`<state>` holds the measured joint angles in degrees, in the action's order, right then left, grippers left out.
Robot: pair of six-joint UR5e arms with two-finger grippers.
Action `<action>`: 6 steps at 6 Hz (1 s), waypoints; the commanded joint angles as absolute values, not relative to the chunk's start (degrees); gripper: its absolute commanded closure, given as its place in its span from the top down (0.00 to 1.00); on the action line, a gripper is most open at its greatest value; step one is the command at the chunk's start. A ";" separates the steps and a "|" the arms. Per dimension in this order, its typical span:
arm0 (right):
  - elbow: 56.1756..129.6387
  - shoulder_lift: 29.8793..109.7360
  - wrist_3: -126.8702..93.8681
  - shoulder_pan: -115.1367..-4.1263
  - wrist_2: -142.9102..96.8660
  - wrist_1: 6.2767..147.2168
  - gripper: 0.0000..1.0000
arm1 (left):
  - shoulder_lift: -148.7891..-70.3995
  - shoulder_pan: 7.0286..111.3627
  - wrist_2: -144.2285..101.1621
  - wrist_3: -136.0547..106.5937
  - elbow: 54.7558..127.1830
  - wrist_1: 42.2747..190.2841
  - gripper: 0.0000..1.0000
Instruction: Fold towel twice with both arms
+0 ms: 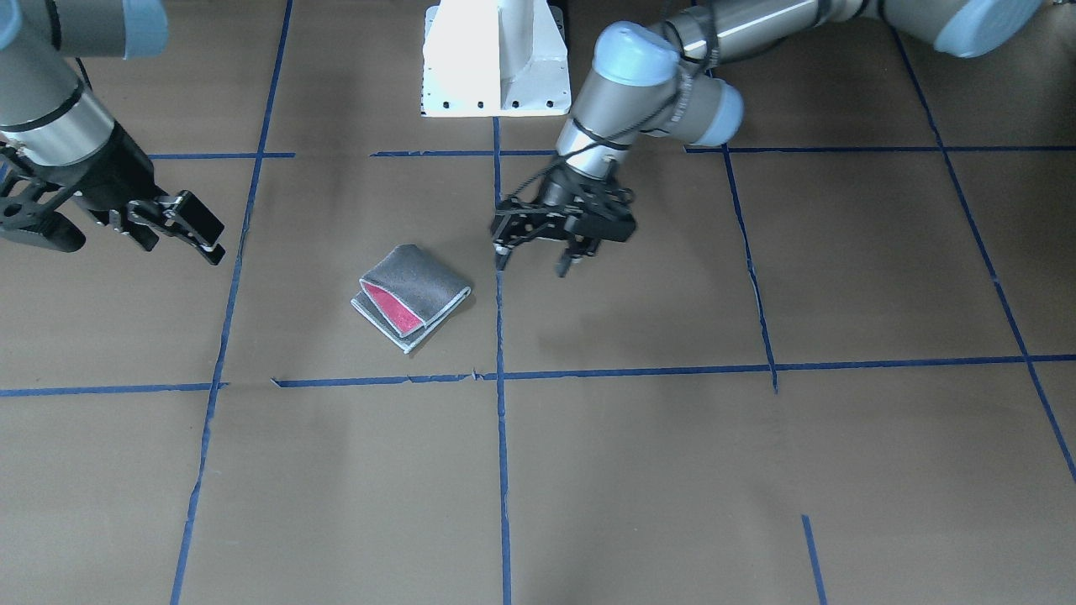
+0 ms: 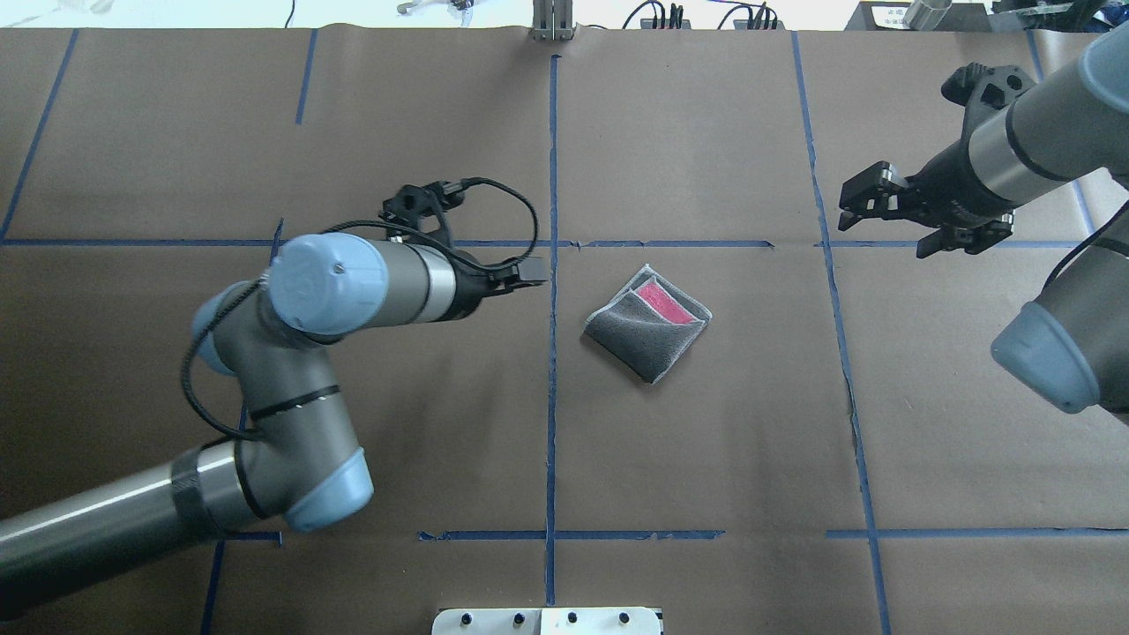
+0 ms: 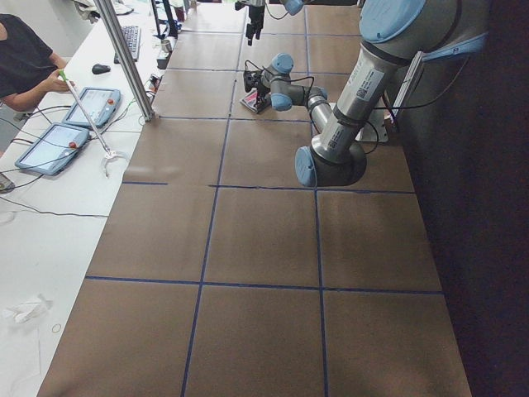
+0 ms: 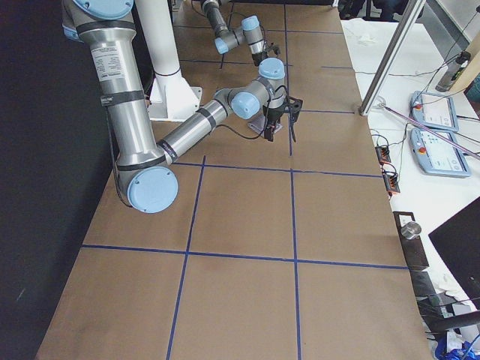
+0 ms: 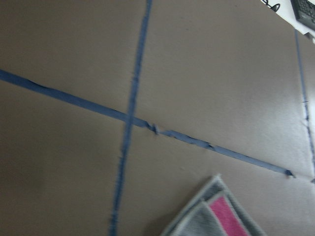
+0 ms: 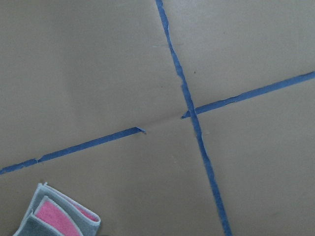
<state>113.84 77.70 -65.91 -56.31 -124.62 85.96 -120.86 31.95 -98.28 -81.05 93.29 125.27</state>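
Observation:
The towel lies folded into a small square on the table, dark grey outside with a pink strip showing at its open edge. It also shows in the overhead view, the left wrist view and the right wrist view. My left gripper is open and empty, some way above the table, a short way beside the towel; in the overhead view it is to the towel's left. My right gripper is open and empty, raised and well off to the towel's other side.
Brown paper with a grid of blue tape lines covers the table. The white pedestal base stands at the robot's edge. In the side views an operator and tablets are beyond the far table edge.

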 commanded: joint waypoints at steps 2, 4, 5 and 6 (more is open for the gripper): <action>111.98 84.01 -43.85 -66.06 -129.64 85.87 1.00 | -106.74 46.54 -114.40 -57.48 94.22 125.42 1.00; 107.86 88.57 -27.34 -72.82 -133.40 85.87 1.00 | -97.60 56.64 -124.75 -42.43 95.09 125.77 1.00; 107.06 91.29 -20.37 -76.34 -135.42 86.04 1.00 | -93.03 63.39 -129.24 -33.05 94.92 125.42 1.00; 107.22 93.23 -16.82 -78.12 -137.70 85.96 1.00 | -88.29 69.81 -132.77 -21.56 94.23 125.07 1.00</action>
<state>107.44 91.03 -21.72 -75.73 -135.47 85.96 -93.04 63.36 -128.85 -32.36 94.69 125.38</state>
